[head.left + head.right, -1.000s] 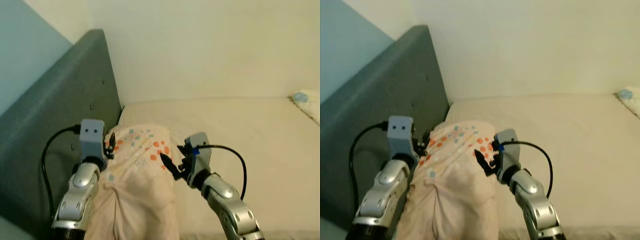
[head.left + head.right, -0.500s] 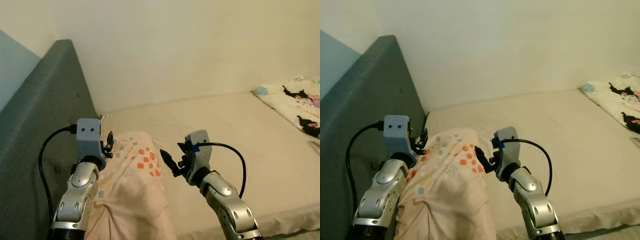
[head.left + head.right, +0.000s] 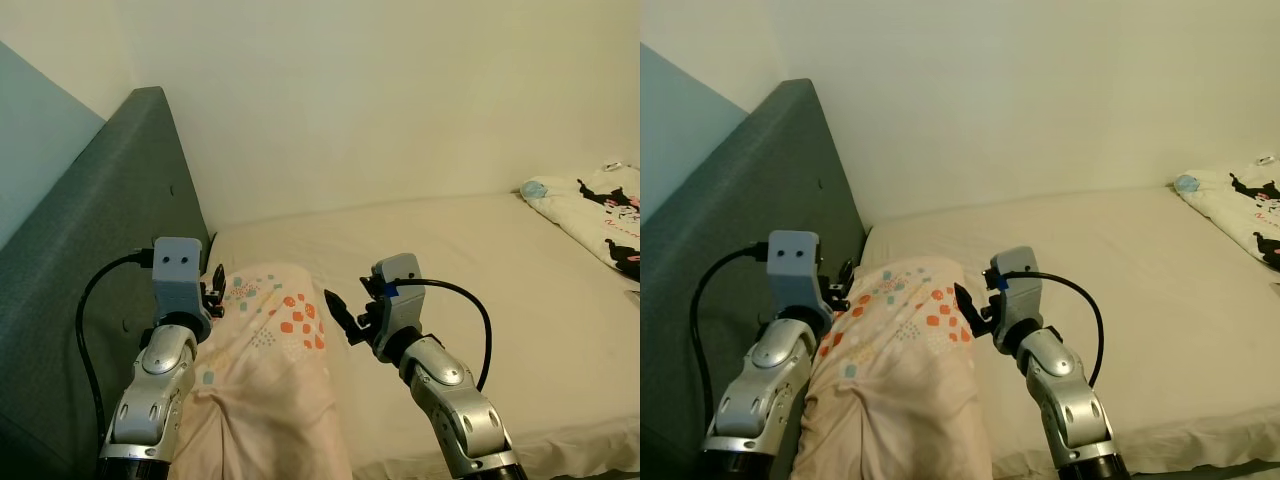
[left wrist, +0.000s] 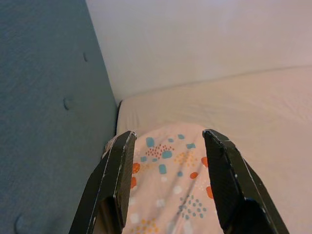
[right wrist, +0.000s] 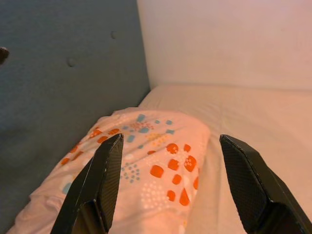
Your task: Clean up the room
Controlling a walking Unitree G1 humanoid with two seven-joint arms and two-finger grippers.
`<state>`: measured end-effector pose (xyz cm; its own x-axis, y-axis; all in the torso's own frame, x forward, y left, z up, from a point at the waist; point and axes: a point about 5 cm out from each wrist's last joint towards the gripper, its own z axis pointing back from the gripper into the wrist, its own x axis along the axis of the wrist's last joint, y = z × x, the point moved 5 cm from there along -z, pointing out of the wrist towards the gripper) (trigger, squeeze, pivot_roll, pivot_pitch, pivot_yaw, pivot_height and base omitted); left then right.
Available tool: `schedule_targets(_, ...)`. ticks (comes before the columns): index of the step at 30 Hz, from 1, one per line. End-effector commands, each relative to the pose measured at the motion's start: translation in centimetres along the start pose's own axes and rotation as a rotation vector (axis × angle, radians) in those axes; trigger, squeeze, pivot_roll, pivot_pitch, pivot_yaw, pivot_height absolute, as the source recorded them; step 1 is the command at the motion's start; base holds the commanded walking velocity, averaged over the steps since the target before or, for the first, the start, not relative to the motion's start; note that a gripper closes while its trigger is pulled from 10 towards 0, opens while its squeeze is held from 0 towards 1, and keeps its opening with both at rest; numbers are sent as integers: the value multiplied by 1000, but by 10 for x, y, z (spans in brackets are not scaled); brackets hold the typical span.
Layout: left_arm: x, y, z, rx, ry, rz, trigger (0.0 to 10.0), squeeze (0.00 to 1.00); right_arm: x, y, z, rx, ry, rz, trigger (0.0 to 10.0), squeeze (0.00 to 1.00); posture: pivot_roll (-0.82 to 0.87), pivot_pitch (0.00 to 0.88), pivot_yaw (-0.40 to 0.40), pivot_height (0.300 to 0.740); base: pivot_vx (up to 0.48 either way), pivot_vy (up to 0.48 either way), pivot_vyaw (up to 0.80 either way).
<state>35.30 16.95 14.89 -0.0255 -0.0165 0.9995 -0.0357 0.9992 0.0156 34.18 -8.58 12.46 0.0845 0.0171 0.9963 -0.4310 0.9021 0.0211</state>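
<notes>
One wide beige mattress point(image 3: 480, 260) is bounded by a grey padded headboard point(image 3: 90, 230). At its head end a soft, light peach pillow with orange and blue dots point(image 3: 265, 370) is seen, best pinched at its corners. Left gripper point(image 4: 168, 161) and right gripper point(image 5: 168, 165) are spread open, empty.

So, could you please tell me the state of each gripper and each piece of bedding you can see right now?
left gripper: open, at the pillow's left edge.
right gripper: open, at the pillow's right edge.
patterned pillow: lying between both grippers, by the grey headboard.
mattress: covered with a beige sheet.
printed blanket: lying flat at the far right.
</notes>
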Motion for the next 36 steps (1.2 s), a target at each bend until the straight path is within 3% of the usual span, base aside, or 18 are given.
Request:
schedule_targets(1,0,3,1,8,9,-16,10000,0,-4,2,-3,0,11,7,10000,0,-78,36,17,740,0,0,0)
schedule_targets(3,-4,5,-3,-12,36,-65,10000,0,-9,-8,-5,-78,29,14,10000,0,-78,41,23,740,0,0,0)
schedule_targets(8,-4,5,-3,-12,36,-65,10000,0,-9,-8,-5,-78,29,14,10000,0,-78,41,23,740,0,0,0)
schedule_targets(10,-9,12,-3,-6,48,-100,10000,0,-15,-13,-3,-108,49,6,10000,0,-89,24,8,740,0,0,0)
schedule_targets(19,-15,15,-1,-7,54,-92,10000,0,-22,-15,-1,-101,69,36,10000,0,-81,0,0,740,0,0,0)
schedule_targets(24,-19,15,4,31,55,-39,10000,0,-26,-14,0,-85,80,21,10000,0,-91,0,-7,740,0,0,0)
schedule_targets(33,-21,9,5,21,56,-62,10000,0,-31,-13,5,-76,91,4,10000,0,-93,0,-12,740,0,0,0)
schedule_targets(36,-20,6,4,11,48,-66,10000,0,-30,-13,5,-65,88,-7,10000,0,-93,0,-12,740,0,0,-800)
